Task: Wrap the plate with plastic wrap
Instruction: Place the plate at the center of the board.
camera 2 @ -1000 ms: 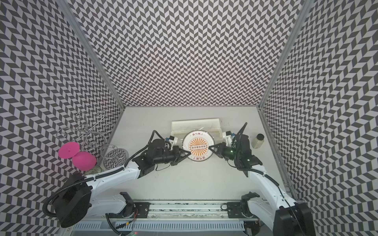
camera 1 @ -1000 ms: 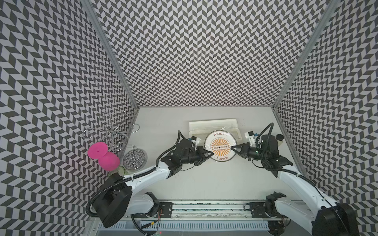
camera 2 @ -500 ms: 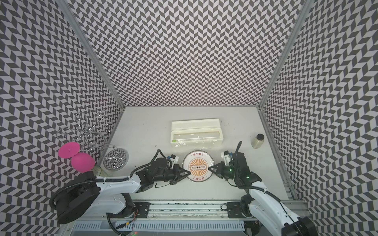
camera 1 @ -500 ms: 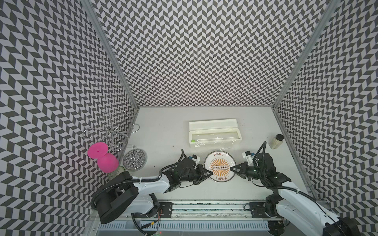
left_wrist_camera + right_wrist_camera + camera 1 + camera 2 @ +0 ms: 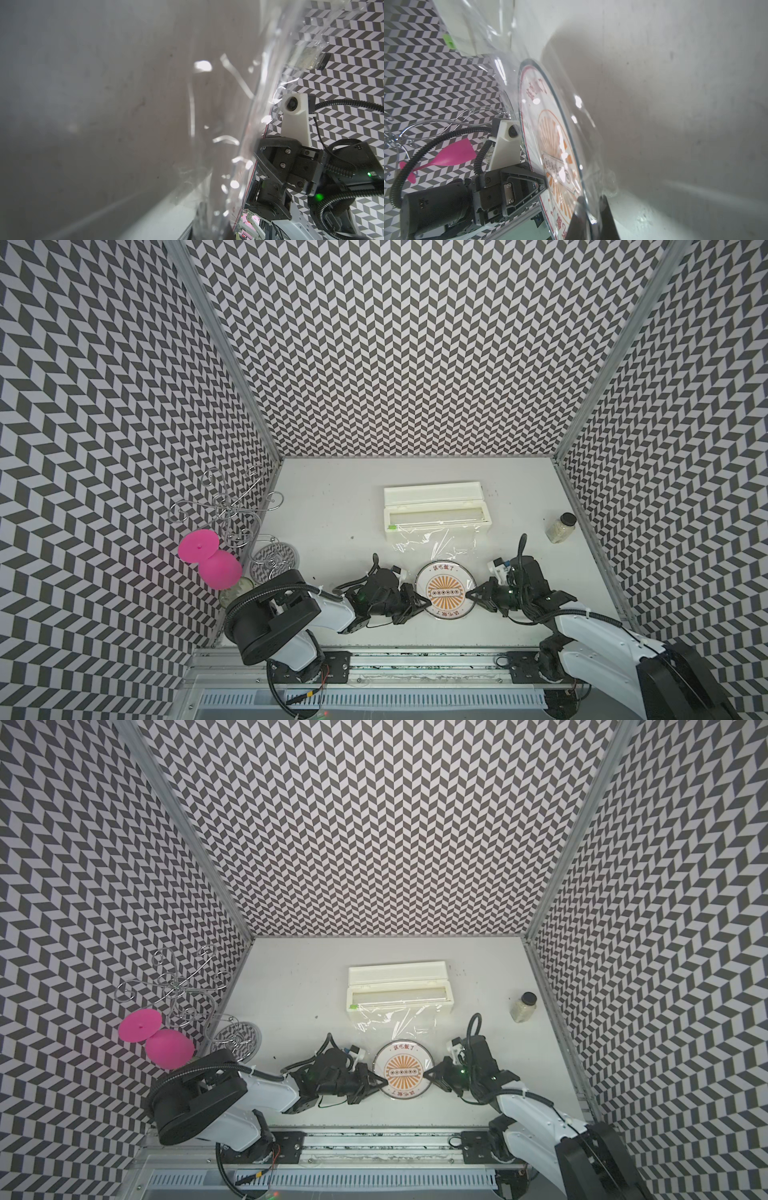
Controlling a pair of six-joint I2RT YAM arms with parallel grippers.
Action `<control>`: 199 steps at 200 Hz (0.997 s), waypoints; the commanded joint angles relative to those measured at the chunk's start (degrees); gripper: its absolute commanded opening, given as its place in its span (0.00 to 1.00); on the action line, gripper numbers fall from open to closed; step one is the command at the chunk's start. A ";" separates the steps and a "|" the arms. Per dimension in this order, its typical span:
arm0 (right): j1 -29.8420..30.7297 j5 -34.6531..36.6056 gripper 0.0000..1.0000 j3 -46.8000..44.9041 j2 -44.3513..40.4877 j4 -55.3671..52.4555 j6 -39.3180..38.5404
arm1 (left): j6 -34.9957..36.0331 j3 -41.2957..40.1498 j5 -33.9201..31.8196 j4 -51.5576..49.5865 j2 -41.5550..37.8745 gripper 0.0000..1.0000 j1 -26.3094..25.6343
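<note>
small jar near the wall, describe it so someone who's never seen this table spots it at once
Find the long cream-white box on the table, then look across to the wall on the robot's right. The jar stands alone there: small, clear, black-lidded, holding pale grains.

walls (image 5: 395,344): black-white chevron, three sides | tabletop (image 5: 332,497): pale grey, scuffed | light: even, bright
</note>
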 commanded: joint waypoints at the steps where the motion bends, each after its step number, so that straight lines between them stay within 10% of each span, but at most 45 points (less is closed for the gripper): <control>1: -0.28 15.63 0.00 0.24 3.16 -5.22 0.30 | 5.99 -0.64 2.19 -3.62 1.86 0.01 -0.62; 119: -0.10 16.88 0.06 2.64 6.39 -4.58 -2.09 | 9.66 -0.81 3.08 -7.51 0.36 0.29 2.58; 199: -0.10 16.90 0.52 6.34 3.52 -12.05 -4.73 | 17.33 3.08 2.27 -23.43 -12.15 0.49 6.82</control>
